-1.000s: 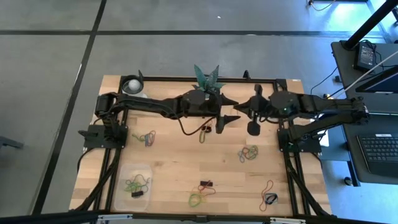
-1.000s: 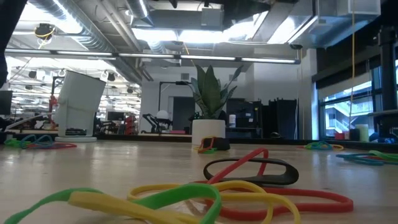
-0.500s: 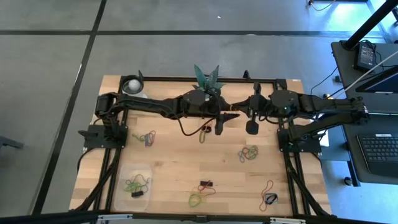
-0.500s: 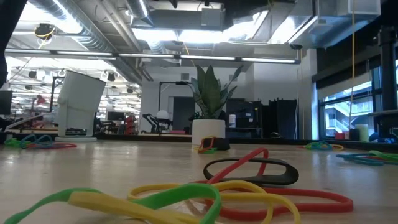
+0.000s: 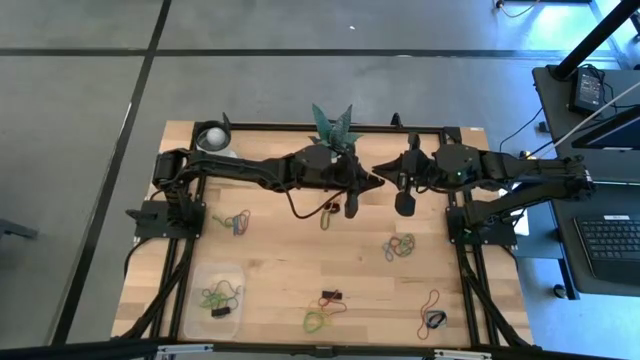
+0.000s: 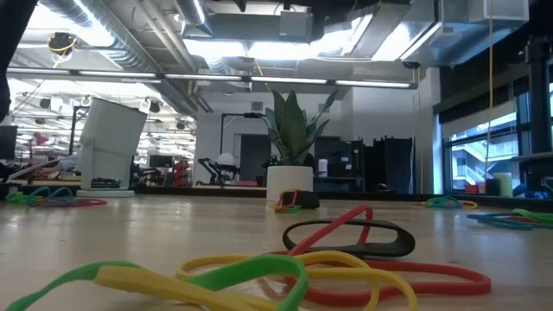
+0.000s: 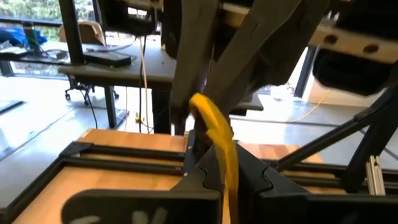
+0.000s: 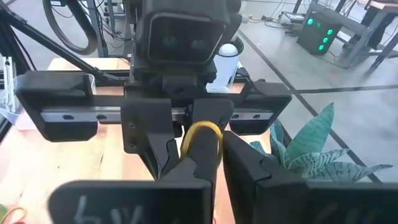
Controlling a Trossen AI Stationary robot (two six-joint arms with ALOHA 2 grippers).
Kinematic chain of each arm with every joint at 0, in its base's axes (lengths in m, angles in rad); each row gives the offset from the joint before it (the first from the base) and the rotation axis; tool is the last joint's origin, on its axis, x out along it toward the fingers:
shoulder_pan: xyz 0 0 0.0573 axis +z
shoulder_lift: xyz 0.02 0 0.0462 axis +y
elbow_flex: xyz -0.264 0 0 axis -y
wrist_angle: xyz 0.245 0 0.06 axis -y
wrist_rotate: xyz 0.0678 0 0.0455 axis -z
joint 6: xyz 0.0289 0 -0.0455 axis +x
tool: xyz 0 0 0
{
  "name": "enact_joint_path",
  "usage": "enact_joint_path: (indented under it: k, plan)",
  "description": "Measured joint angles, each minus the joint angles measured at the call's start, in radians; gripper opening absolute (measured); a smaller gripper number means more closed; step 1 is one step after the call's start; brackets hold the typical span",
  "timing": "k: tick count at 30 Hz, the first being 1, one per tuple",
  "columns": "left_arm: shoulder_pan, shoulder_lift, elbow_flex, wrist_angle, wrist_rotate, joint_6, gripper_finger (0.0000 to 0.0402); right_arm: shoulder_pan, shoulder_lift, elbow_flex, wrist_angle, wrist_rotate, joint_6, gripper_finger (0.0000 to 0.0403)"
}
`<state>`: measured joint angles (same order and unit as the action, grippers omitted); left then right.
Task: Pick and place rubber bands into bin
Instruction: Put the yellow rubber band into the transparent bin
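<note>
A yellow rubber band [image 7: 219,137] hangs in the air over the middle of the table, between my two grippers, which meet tip to tip. My left gripper [image 5: 370,179] reaches in level from the left. My right gripper [image 5: 386,168] comes from the right. The left is shut on this band; the right is just opening. Other rubber bands lie in small heaps on the wood [image 5: 237,222] [image 5: 400,246] [image 5: 318,320]. The clear bin [image 5: 200,275] stands at the near left with a few bands inside. The low view shows neither gripper. My left gripper pinches one end of the yellow band [image 7: 227,163] between its two fingers, pointing level toward the table's right. The band is lifted clear of the table. My right gripper has the band's other end [image 8: 203,138] between its fingertips, coming from the table's right, slanting slightly down. The loop [image 7: 205,109] runs on from its tips to the other gripper.
A potted plant [image 5: 332,125] stands at the far edge just behind the grippers, and a white cup [image 5: 213,137] at the far left. More bands lie under the grippers [image 5: 330,209], at the near middle [image 5: 332,297] and near right [image 5: 432,300]. Black rails [image 5: 470,290] frame the table.
My left gripper's fingers stood wide apart a second ago and have shut on the yellow band that my right gripper holds out. Neither arm has shifted.
</note>
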<state>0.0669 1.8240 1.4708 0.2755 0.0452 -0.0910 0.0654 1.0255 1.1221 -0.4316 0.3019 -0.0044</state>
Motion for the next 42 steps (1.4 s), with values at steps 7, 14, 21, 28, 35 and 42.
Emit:
enact_joint_path:
  k: [7, 14, 21, 28, 35, 42]
  plan:
    - [-0.001, -0.010, -0.001, -0.084, -0.036, 0.001, 0.0003, -0.011, -0.019, 0.000, -0.037, 0.000, 0.006, 0.0089]
    - [-0.002, -0.111, -0.001, -0.302, -0.113, 0.036, 0.0003, -0.017, -0.042, 0.000, -0.174, 0.000, 0.088, 0.0125]
    - [-0.059, -0.268, 0.000, -0.610, -0.279, 0.032, 0.0003, -0.017, -0.038, 0.000, -0.308, 0.000, 0.283, 0.0122]
    - [-0.224, -0.408, 0.000, -0.910, -0.470, -0.159, 0.0003, -0.010, -0.037, 0.000, -0.363, 0.001, 0.440, 0.0123]
    - [-0.451, -0.502, 0.000, -1.179, -0.616, -0.520, 0.0003, 0.059, -0.028, 0.000, -0.365, -0.012, 0.562, 0.0116]
    - [-0.693, -0.463, 0.000, -1.348, -0.641, -0.900, 0.0003, 0.141, 0.051, 0.000, -0.363, -0.068, 0.658, 0.0110]
